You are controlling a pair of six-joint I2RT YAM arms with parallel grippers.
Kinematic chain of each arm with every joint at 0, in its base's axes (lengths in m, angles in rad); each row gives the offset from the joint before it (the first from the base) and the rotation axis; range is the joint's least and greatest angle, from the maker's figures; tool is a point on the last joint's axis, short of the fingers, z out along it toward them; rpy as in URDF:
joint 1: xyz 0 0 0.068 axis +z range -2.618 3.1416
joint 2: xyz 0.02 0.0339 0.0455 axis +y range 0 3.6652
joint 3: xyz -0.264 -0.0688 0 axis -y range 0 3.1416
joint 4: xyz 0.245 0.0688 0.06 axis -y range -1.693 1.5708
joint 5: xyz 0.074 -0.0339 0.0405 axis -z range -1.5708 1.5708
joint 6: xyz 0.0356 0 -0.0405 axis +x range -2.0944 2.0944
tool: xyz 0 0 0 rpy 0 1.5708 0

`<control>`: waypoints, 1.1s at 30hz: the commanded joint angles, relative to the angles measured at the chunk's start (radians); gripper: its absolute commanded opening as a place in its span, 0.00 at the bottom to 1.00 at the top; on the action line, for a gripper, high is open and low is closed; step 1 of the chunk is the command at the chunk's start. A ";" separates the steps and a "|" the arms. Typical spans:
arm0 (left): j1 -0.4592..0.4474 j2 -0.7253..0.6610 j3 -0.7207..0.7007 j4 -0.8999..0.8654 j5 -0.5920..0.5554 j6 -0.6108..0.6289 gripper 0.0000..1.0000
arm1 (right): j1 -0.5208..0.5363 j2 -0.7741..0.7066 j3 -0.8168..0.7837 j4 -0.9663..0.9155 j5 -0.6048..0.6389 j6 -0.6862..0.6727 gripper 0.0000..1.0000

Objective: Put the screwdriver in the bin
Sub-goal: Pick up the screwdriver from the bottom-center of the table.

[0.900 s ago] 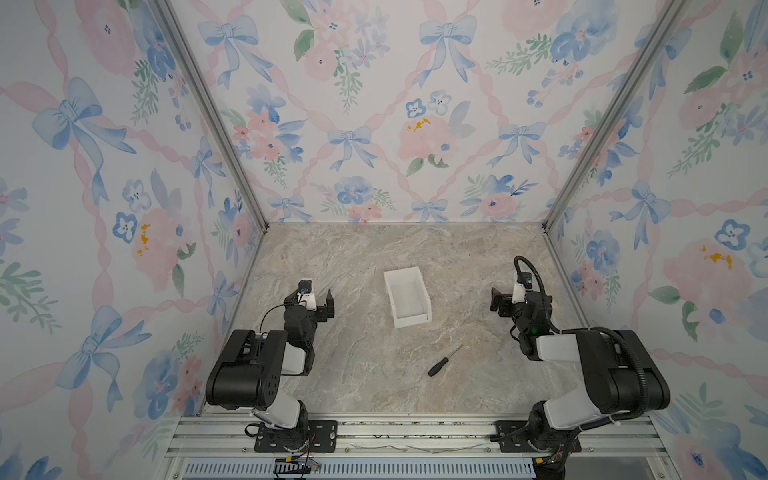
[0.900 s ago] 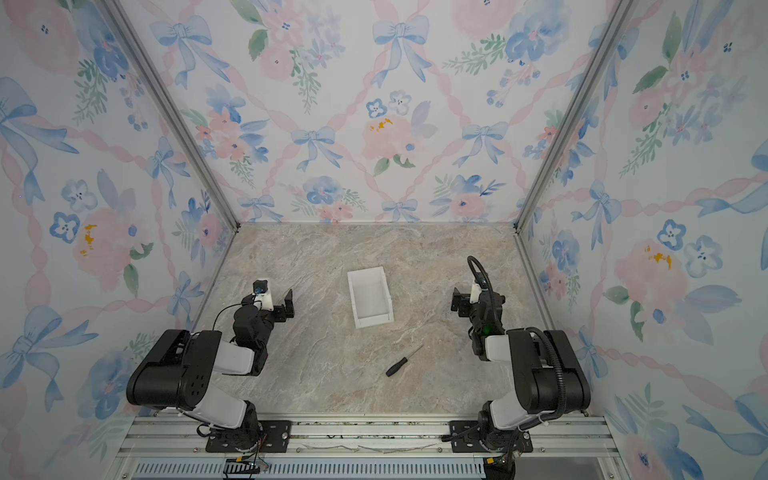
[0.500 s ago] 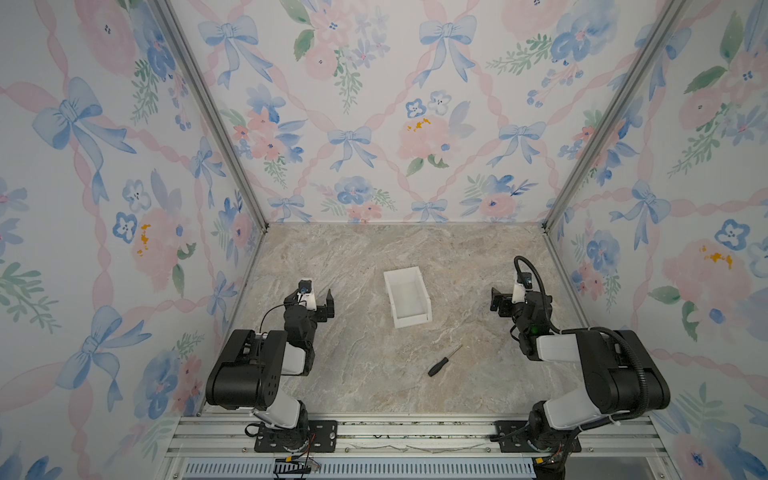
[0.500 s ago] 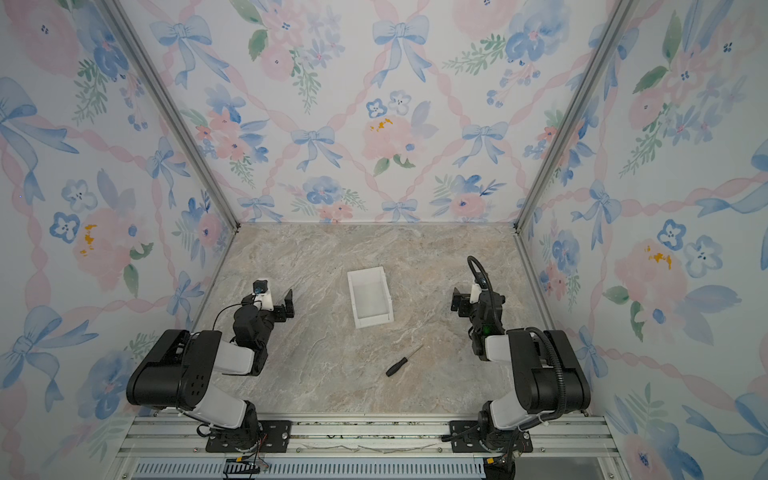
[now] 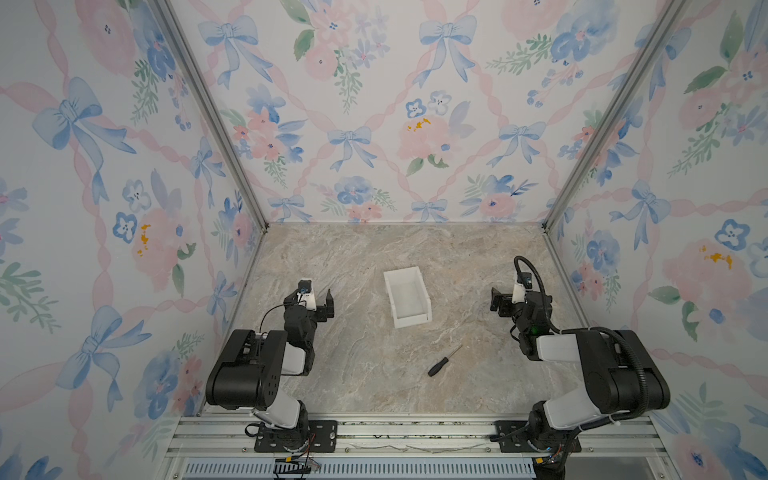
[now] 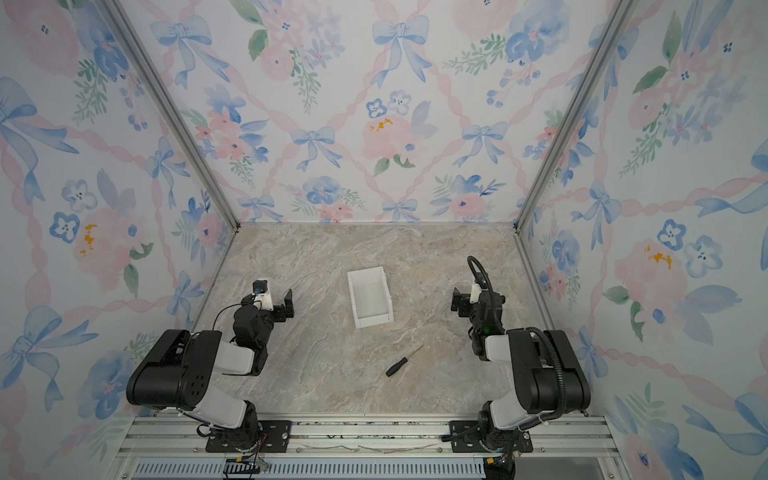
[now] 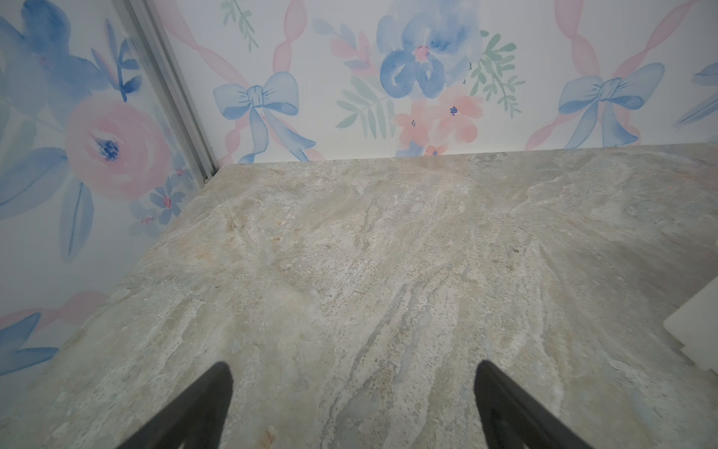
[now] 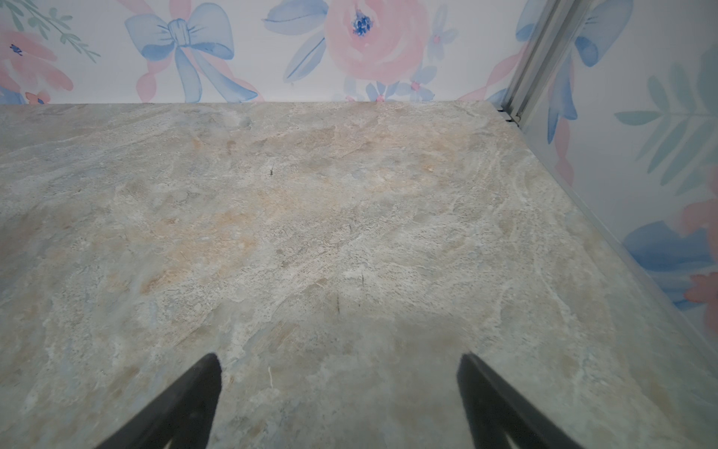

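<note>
- Floral wallpapered walls [image 5: 374, 124] with blue bows and pink roses close in three sides of the cell.
- The beige-grey marbled stone-look worktop [image 5: 365, 257] fills the floor between them and is mostly bare.
- Two black-and-white robot arms sit folded at the near edge, one on each side.
- The left hand [image 7: 351, 373] hangs just above the worktop with its two black fingers spread wide and nothing between them.
- The right hand [image 8: 338, 361] does the same on its side, fingers parted and holding nothing.
- The small white plastic rectangular bin [image 5: 412, 319] stands open-topped and empty near the middle, between the two hands.
- The small screwdriver with a stubby black handle and thin silver shaft [image 5: 446, 359] lies flat on the worktop on the near side of the bin, clear of it, closer to the right arm and untouched.
- I judge it light, rigid and liable to roll. The thin shaft would slip, so the thicker black handle is the place to pinch, across its width.
</note>
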 commanded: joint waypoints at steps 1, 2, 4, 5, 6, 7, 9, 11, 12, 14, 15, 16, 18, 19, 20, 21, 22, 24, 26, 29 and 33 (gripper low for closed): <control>-0.005 0.016 0.014 0.017 -0.003 -0.001 0.98 | -0.001 0.011 0.022 0.027 -0.011 -0.004 0.97; -0.004 0.015 0.015 0.016 -0.001 -0.001 0.98 | -0.007 0.011 0.022 0.024 -0.021 0.000 0.97; -0.004 0.015 0.015 0.016 0.000 0.000 0.98 | -0.018 0.013 0.025 0.023 -0.035 0.007 0.97; -0.002 0.013 0.019 0.008 0.012 0.001 0.98 | -0.016 0.011 0.023 0.024 -0.034 0.006 0.97; -0.001 -0.004 0.036 -0.035 0.029 0.007 0.98 | -0.014 0.011 0.022 0.030 -0.030 0.004 0.97; -0.001 -0.027 0.057 -0.099 0.046 0.014 0.98 | -0.008 0.010 0.022 0.027 -0.014 0.001 0.97; -0.002 -0.072 0.172 -0.335 0.070 0.022 0.98 | 0.011 -0.010 0.044 -0.026 0.069 0.007 0.97; -0.001 -0.084 0.264 -0.498 0.076 0.029 0.98 | 0.015 -0.069 0.119 -0.218 0.106 0.010 0.97; -0.003 -0.087 0.302 -0.564 0.084 0.047 0.98 | 0.030 -0.103 0.184 -0.364 0.162 0.004 0.97; -0.011 -0.103 0.365 -0.696 0.076 0.068 0.98 | 0.059 -0.138 0.282 -0.565 0.245 0.008 0.97; -0.016 -0.111 0.412 -0.787 0.070 0.078 0.98 | 0.081 -0.147 0.331 -0.657 0.277 0.006 0.97; -0.017 -0.121 0.449 -0.872 0.058 0.081 0.98 | 0.108 -0.156 0.377 -0.754 0.306 -0.004 0.97; -0.019 -0.138 0.520 -1.022 0.051 0.095 0.98 | 0.175 -0.174 0.436 -0.890 0.361 0.004 0.97; -0.021 -0.147 0.570 -1.104 0.043 0.101 0.98 | 0.212 -0.188 0.467 -0.979 0.371 0.022 0.97; -0.021 -0.153 0.599 -1.169 0.039 0.100 0.98 | 0.253 -0.203 0.487 -1.050 0.391 0.050 0.97; -0.022 -0.163 0.635 -1.248 0.038 0.099 0.98 | 0.301 -0.225 0.505 -1.123 0.416 0.082 0.97; -0.026 -0.174 0.665 -1.317 0.038 0.099 0.98 | 0.349 -0.255 0.518 -1.199 0.454 0.133 0.97; -0.039 -0.201 0.703 -1.417 0.034 0.103 0.98 | 0.438 -0.328 0.516 -1.292 0.453 0.221 0.97; -0.052 -0.239 0.716 -1.480 0.050 0.108 0.98 | 0.527 -0.391 0.522 -1.407 0.457 0.339 0.97; -0.084 -0.287 0.725 -1.572 0.103 0.139 0.98 | 0.684 -0.459 0.533 -1.569 0.459 0.502 0.98; -0.152 -0.334 0.712 -1.652 0.130 0.214 0.98 | 0.938 -0.491 0.514 -1.669 0.481 0.749 1.00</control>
